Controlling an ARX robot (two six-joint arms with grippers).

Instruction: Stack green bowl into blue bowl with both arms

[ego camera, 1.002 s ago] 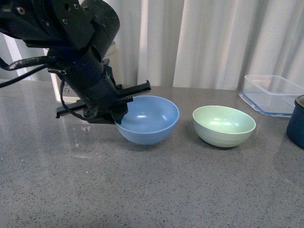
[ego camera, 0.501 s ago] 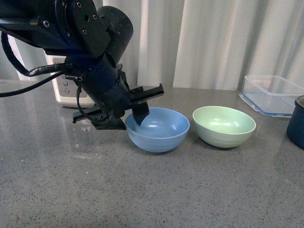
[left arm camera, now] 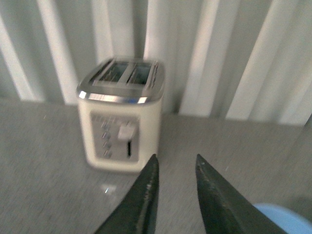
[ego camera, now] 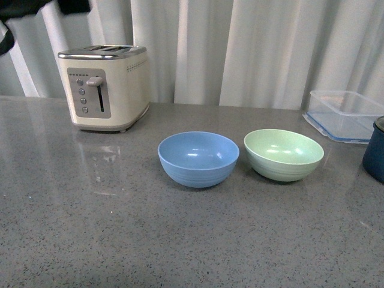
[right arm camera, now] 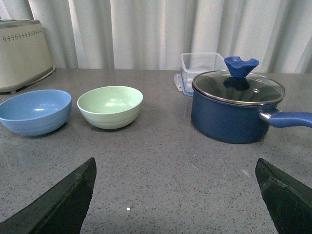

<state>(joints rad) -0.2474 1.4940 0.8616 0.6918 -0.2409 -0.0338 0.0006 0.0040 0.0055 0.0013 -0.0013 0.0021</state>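
The green bowl is seen upright and empty on the grey countertop, just beside the blue bowl, which is set to its left in the front view; the 2 rims are kept apart by a narrow gap, and no stacking is done yet. A cream toaster is placed well behind and to the left of the blue bowl, against a pale curtain. A clear container and a navy pot are found on the far right. The left gripper is held above the counter facing the toaster, its 2 fingers parted only slightly, with nothing grasped. The right gripper is spread wide, and nothing is held in it.
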